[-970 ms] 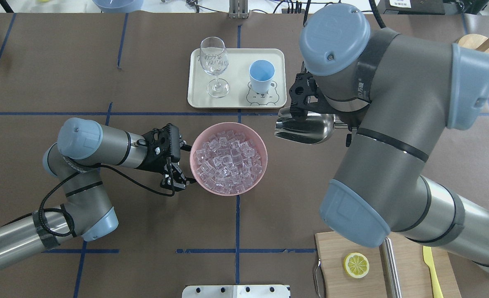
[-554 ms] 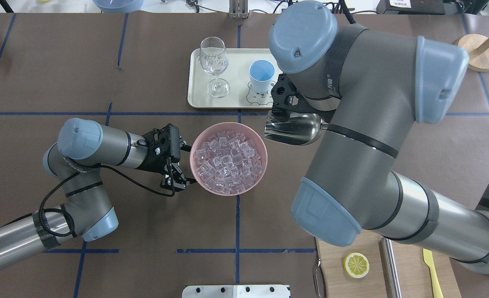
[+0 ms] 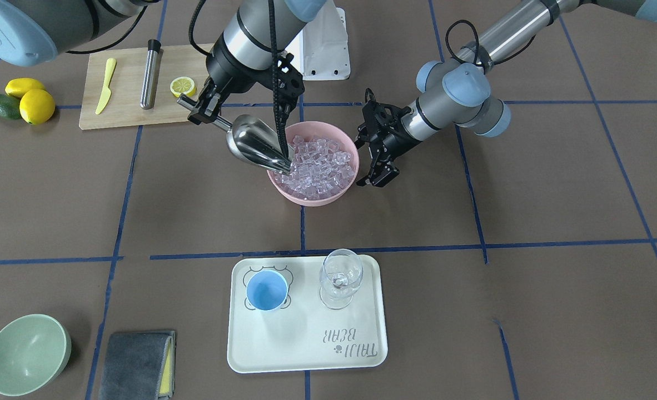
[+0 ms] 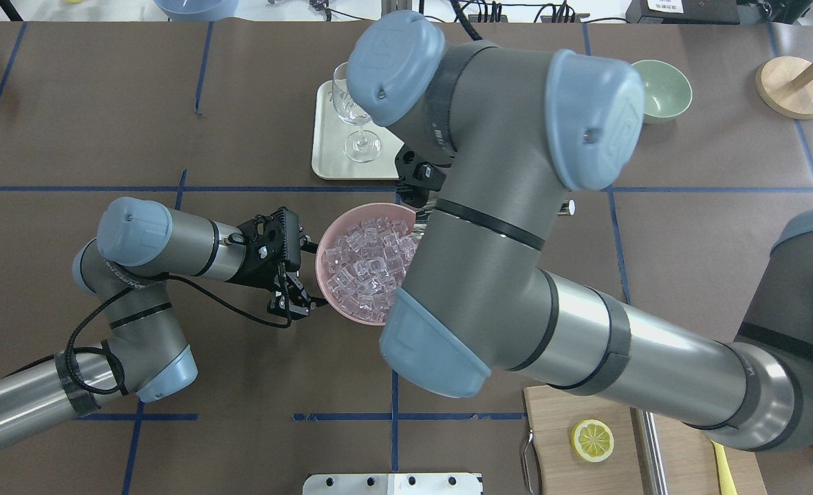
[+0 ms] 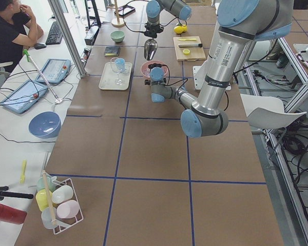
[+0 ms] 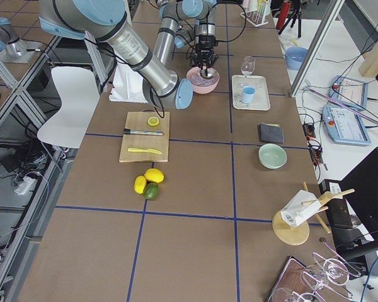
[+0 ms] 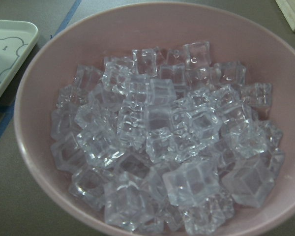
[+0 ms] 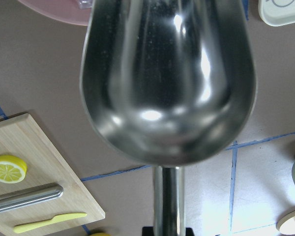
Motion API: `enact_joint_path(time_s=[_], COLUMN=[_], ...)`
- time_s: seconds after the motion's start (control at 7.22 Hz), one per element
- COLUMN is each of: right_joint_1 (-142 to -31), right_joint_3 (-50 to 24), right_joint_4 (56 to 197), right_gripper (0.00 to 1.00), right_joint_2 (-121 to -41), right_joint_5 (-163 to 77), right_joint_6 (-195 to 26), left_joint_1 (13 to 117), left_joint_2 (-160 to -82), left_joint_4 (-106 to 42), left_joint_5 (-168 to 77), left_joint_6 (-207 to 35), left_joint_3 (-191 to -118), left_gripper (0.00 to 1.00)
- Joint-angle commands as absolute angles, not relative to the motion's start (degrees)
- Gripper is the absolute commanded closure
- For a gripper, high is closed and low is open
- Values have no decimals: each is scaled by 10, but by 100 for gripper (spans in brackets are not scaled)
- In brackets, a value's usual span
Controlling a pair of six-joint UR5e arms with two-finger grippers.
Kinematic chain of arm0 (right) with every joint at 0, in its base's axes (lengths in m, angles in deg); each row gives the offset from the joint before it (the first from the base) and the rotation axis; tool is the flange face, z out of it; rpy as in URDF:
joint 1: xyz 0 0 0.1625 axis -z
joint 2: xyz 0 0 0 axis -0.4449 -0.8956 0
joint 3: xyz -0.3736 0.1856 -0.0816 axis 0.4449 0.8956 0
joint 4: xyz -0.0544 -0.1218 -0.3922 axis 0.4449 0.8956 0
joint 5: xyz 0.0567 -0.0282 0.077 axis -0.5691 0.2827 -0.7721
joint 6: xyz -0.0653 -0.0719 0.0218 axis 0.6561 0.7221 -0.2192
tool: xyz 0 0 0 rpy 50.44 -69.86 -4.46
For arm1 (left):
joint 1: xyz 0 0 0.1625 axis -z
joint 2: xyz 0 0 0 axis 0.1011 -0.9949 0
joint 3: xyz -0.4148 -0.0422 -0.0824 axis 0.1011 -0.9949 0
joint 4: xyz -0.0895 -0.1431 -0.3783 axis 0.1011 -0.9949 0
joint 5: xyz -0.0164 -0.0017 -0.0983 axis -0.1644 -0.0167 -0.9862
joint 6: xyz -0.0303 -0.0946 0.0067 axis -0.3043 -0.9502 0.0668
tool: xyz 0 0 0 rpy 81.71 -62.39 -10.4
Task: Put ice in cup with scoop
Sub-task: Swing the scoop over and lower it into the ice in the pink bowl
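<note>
As the front-facing camera saw it, the right hand [image 3: 198, 109] was clamped tight on the thin handle of the shiny stainless-steel scoop [image 3: 253, 145]. Its trough tilted down, with the lip at the nine o'clock rim of the round pink bowl [image 3: 313, 200]; whether it touched anything inside could not be told. The heap of clear glassy ice [image 3: 323, 161] filled that bowl. The left hand [image 3: 376, 180] sat just beside the bowl at three o'clock, fingers spread and gripping nothing. The small light blue plastic cup [image 3: 266, 290] stood upright at about seven o'clock from the bowl, well apart from it. It was on a cream rectangular tray [image 3: 306, 361] beside a clear stemmed glass [image 3: 339, 278].

From overhead, the right arm covered the cup and nearly all of the scoop.

The left wrist camera looked straight into the bowl of ice.

The right wrist camera showed the scoop's bright trough above the brown counter [image 8: 39, 73], with a wooden cutting board [image 8: 64, 196] at seven o'clock.
</note>
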State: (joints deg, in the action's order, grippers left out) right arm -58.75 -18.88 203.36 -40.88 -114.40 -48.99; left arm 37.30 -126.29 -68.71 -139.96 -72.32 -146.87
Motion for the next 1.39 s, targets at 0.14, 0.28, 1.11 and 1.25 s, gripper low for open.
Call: enact_joint_path(time_s=[0.14,0.28,1.11,1.25], right_joint_1=[-565,-560,-537,-533], right_joint_3=[-161,-116,-66,-55], right_joint_4=[2065,2065,2102,2102], right_gripper=[100,100,100,100], right_joint_2=[-399,-377,-345,-344], right_joint_5=[-1124,-1119,-1083,-1080], right_joint_6=[-490,-490,-490,-490], left_joint_1=[373,373,370,371], left_joint_2=[-1264,-1263,-1262,-1262], left_joint_4=[-687,-687,-688,-688], left_joint_5=[-1400,-1400,-1399,-1399], left_joint_6=[-724,-723,-722,-722], left_joint_3=[-1468,-1468,-1460,-1460], left_gripper=[0,0,0,0])
